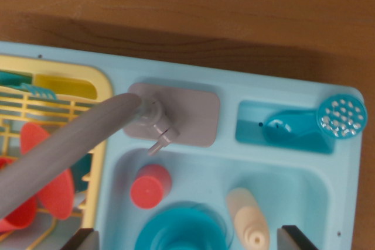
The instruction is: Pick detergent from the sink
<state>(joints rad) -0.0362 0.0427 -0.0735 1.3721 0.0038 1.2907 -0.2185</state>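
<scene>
The detergent (249, 219) is a cream bottle standing in the light-blue sink basin (304, 188), its nozzle toward the bottom of the wrist view. My gripper (188, 239) is open above the basin. Only its two dark fingertips (299, 238) show, at the bottom edge. The bottle stands between them, closer to the one on the wrist view's right. Nothing is held.
A red cup (150, 187) and a teal bowl (184, 229) share the basin, left of the bottle. A grey faucet (64, 153) reaches diagonally over the yellow dish rack (88, 80), which holds red dishes. A teal brush (328, 121) lies in a side compartment. Wooden tabletop (187, 4) lies beyond.
</scene>
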